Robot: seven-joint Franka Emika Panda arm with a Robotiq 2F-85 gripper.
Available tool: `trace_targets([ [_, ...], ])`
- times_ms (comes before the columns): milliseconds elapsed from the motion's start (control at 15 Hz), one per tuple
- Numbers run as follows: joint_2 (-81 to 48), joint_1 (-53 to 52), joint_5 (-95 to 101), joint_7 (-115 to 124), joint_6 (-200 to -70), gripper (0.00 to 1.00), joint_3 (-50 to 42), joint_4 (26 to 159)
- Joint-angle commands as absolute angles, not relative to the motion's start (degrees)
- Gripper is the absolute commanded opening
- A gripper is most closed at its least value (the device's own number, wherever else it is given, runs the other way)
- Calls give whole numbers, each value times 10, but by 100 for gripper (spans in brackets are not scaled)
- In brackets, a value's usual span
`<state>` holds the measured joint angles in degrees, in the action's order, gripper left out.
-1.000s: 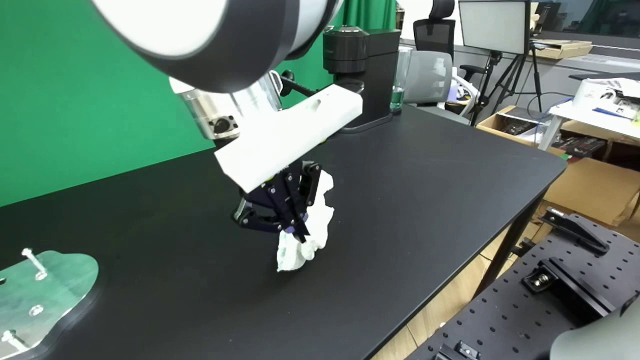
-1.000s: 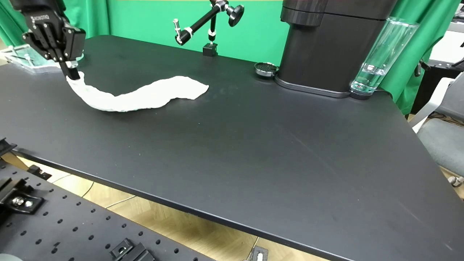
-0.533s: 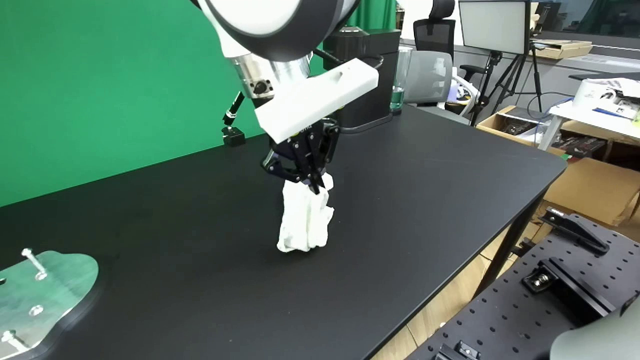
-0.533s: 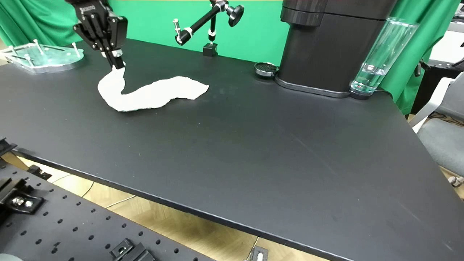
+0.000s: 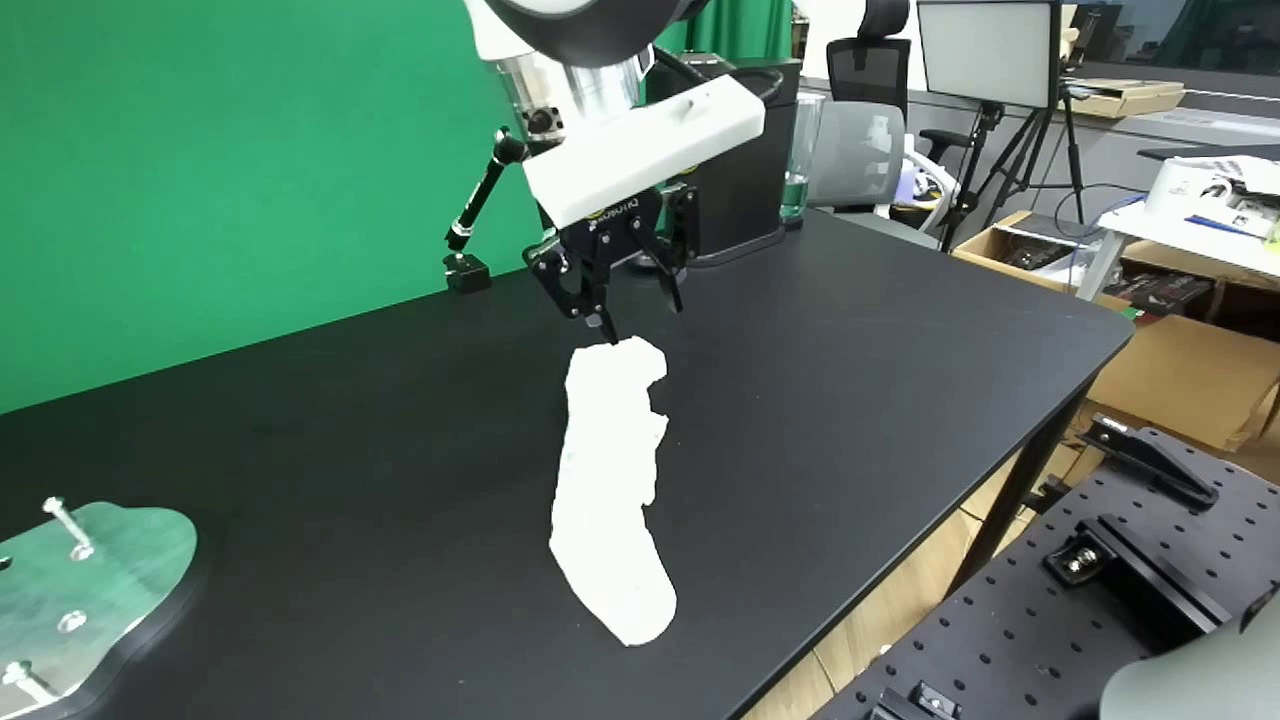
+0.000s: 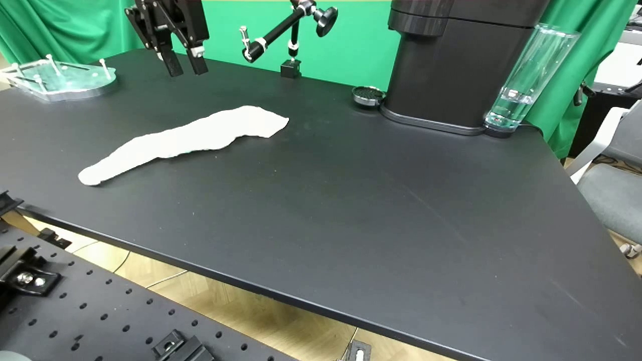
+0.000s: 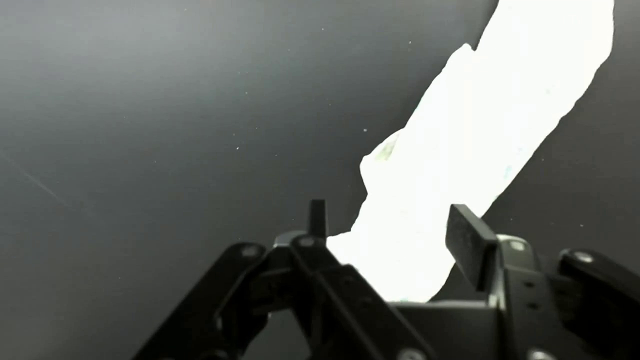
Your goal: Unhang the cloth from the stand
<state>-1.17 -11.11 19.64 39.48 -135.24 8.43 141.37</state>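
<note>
Cloth (image 5: 606, 485) lies below the parted jaws of the gripper (image 5: 645, 326), seemingly apart from them.

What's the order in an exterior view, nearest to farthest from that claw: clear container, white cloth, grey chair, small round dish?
1. White cloth: on the table, below the open gripper.
2. Small round dish: beside the dark machine.
3. Clear container: on that machine's other side.
4. Grey chair: beyond the table's edge.
</note>
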Motion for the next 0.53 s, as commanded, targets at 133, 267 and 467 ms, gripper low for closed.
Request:
trace_targets([
  [133, 15, -103, 197, 414, -1329, 100, 88, 1407],
  [267, 21, -101, 198, 414, -1327, 100, 89, 1407],
  [467, 27, -100, 199, 407, -1328, 100, 91, 1408],
])
